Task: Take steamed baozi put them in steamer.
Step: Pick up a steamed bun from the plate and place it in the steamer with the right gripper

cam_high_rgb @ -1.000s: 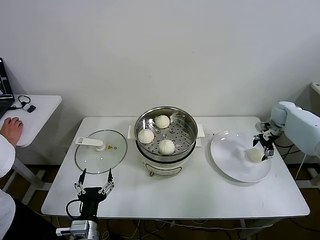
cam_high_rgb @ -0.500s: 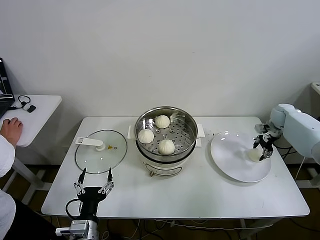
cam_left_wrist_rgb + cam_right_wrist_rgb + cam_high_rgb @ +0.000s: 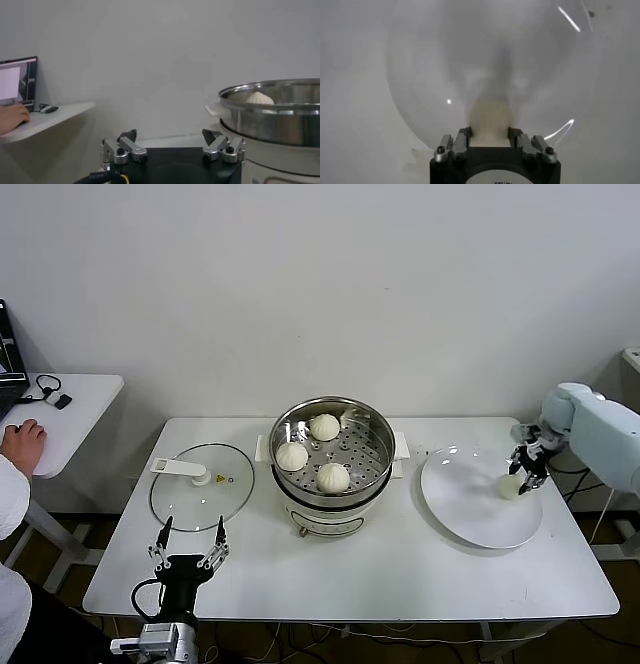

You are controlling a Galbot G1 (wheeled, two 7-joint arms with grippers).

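The steamer (image 3: 383, 434) stands mid-table with three baozi on its perforated tray: one at the back (image 3: 324, 426), one left (image 3: 292, 456), one front (image 3: 333, 477). A fourth baozi (image 3: 509, 487) is over the right part of the white plate (image 3: 465, 509). My right gripper (image 3: 524, 474) is shut on it; in the right wrist view the fingers (image 3: 465, 137) press both sides of the baozi (image 3: 490, 116) just above the plate (image 3: 470, 50). My left gripper (image 3: 190, 534) is open and empty at the table's front left. It also shows in the left wrist view (image 3: 170, 135).
A flat glass lid (image 3: 200, 484) with a white handle lies left of the steamer. In the left wrist view the steamer (image 3: 280, 117) rises close by with a baozi (image 3: 259, 98) inside. A side table (image 3: 70, 409) with a person's hand (image 3: 20, 439) is far left.
My right gripper has closed in on the plate's baozi, and bun and gripper now sit slightly higher in the head view. The left arm has not moved.
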